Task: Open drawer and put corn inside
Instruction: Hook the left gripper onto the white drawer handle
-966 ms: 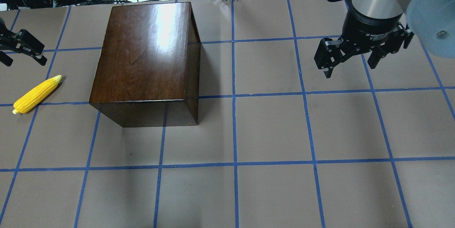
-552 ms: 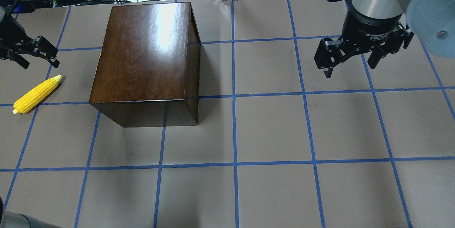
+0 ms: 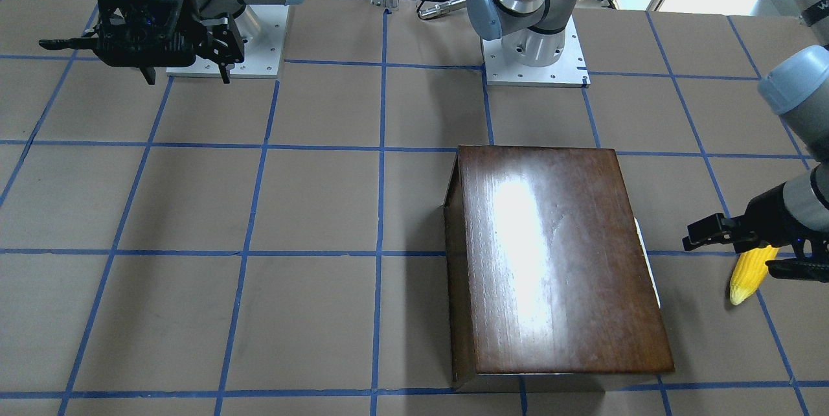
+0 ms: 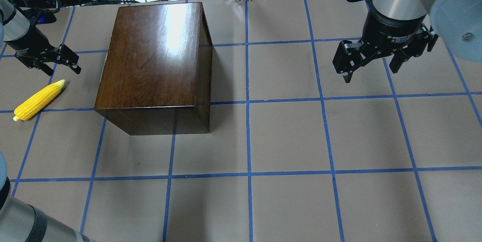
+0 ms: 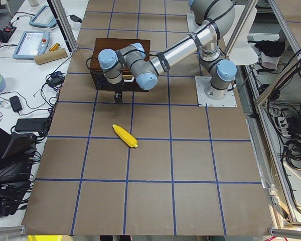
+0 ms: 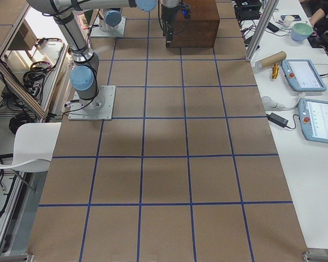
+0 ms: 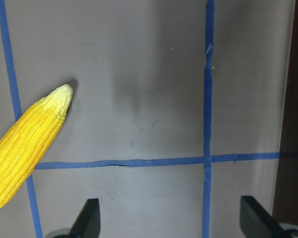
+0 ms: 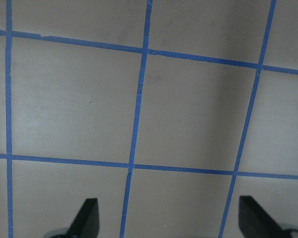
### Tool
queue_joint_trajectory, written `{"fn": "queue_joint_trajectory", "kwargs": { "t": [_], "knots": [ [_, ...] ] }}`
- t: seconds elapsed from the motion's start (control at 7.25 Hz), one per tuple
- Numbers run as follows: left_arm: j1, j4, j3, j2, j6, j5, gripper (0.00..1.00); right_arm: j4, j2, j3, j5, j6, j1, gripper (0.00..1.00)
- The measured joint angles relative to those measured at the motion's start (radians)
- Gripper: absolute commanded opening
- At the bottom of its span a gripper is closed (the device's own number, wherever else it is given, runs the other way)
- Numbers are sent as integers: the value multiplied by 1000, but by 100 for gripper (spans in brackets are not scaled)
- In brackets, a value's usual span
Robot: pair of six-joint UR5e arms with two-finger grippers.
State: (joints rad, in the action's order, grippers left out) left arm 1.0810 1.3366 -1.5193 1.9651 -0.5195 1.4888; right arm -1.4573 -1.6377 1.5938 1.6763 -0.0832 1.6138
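Swinging in from the table's left edge, the left gripper [image 4: 63, 69] now hangs over the bare mat between the corn [image 4: 37, 100] and the box [image 4: 150, 57]. It is closer to the box's left face than a second ago, and its fingers are spread wide with nothing between them. That face carries the drawer [image 5: 96, 79], which I judge to be shut, so the move reads as the approach to the handle; the handle itself is a pale bar, plain to see. The corn has not shifted: it lies flat on the table [image 4: 286, 136], left of the box and apart from it, pale tip pointing far. The right gripper [image 4: 371, 74] hangs unchanged at the far right, likewise spread and empty. Counted: one box, one drawer, one corn cob, two grippers.
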Motion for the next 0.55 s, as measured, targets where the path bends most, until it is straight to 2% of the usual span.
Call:
{"fn": "queue_joint_trajectory", "kwargs": {
  "t": [0.28,0.55],
  "knots": [
    [-1,52,1,-1,-10,-150,100,0,0,0,0,-1,0,100],
    [0,73,-1,4,-22,-211,100,0,1,0,-1,0,0,100]
  ]
}}
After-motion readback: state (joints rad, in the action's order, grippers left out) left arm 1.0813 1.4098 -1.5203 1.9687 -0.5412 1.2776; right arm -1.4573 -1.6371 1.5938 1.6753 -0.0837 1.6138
